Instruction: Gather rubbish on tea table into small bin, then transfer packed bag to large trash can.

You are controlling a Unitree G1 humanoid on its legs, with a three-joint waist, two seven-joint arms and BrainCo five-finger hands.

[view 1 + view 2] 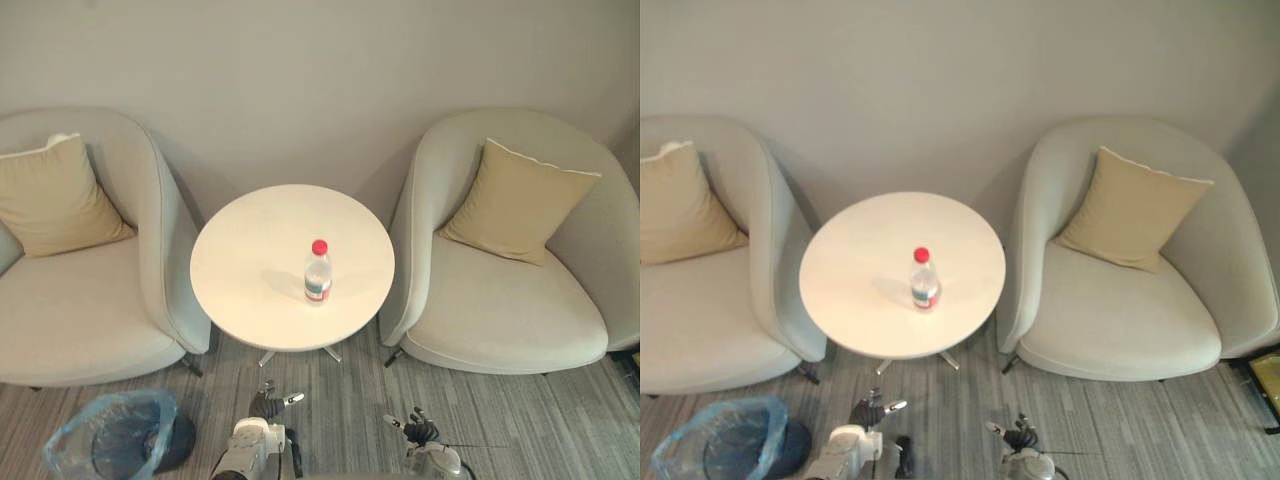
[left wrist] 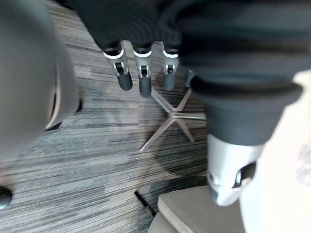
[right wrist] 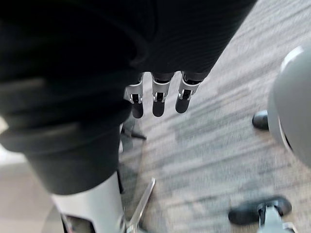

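Observation:
A clear plastic bottle point(image 1: 317, 272) with a red cap and a coloured label stands upright near the middle of the round white tea table point(image 1: 250, 250). The small bin point(image 1: 115, 437), lined with a blue plastic bag, sits on the floor at the lower left. My left hand point(image 1: 268, 404) hangs low in front of the table, open and holding nothing; its wrist view shows straight fingers point(image 2: 141, 77) over the carpet. My right hand point(image 1: 420, 432) is also low, to the right of the left one, with relaxed, empty fingers point(image 3: 156, 99).
Two pale armchairs flank the table, the left one point(image 1: 90, 310) and the right one point(image 1: 500, 310), each with a tan cushion. The table's metal star base point(image 2: 174, 116) stands on grey striped carpet. A wall lies close behind.

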